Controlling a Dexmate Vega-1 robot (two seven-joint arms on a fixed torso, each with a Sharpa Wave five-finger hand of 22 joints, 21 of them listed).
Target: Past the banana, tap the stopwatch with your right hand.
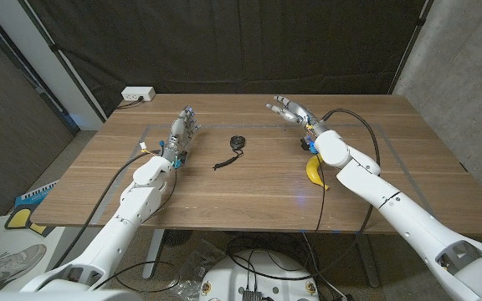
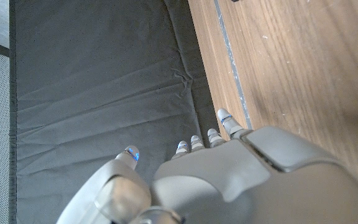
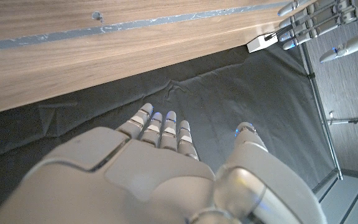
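Both arms come in from the near table (image 1: pixel 224 196) edge in the head view, white and jointed, with black cables trailing beside them. Nearest of the task's things is the banana (image 1: pixel 315 172), lying on the wood on the robot's right side, partly covered by the right forearm that passes over it. A small blue and yellow bit shows just beyond it, at the wrist; what it is cannot be told.

Farther in, about mid-table, lies the stopwatch (image 1: pixel 238 142), a small black round body with its black cord (image 1: pixel 224 160) trailing back toward the robot. It sits between the two hands, well apart from both, and nothing touches it.

On the left side, the left hand (image 1: pixel 183 131) is level with the stopwatch, fingers straight and close together, holding nothing. From the left wrist view its fingers (image 2: pixel 225 119) point toward the table's far edge and the black curtain (image 2: pixel 104 81) behind.

Farthest out is the right hand (image 1: pixel 293 110), beyond the banana and beyond the stopwatch, near the far edge. Its fingers are spread and nothing is in them. In the right wrist view its fingers (image 3: pixel 160 127) reach out past the table edge with the thumb set apart.

A white power strip (image 1: pixel 138 95) sits at the far left corner.
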